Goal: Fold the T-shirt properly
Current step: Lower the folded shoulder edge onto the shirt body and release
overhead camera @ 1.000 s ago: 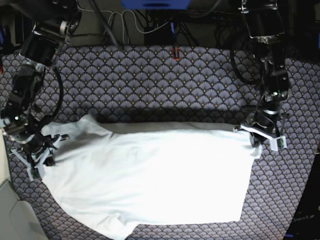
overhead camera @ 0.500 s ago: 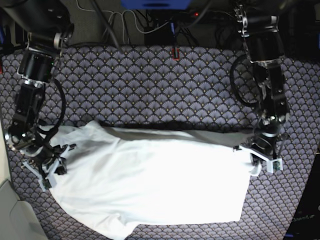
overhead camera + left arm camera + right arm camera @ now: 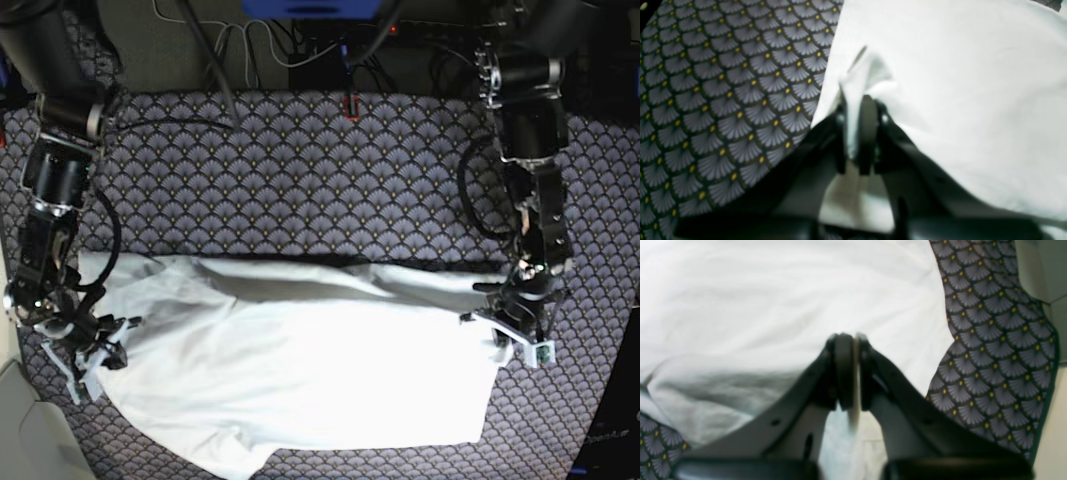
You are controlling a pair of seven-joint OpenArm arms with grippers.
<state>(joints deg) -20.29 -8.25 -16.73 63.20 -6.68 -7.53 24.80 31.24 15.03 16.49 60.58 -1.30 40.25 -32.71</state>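
On the patterned cloth (image 3: 300,180), 2 claws pinch the T-shirt (image 3: 300,370).

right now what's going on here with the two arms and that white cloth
A two-armed robot is partway through folding a white T-shirt spread on a patterned cloth. The left gripper and the right gripper are each shut on an edge of the shirt at opposite ends. The far edge is lifted and sags between them, drawn toward the near side. The fold is not yet laid down.

Base cam overhead, wide; wrist cams close, all sharing T-shirt (image 3: 300,380).
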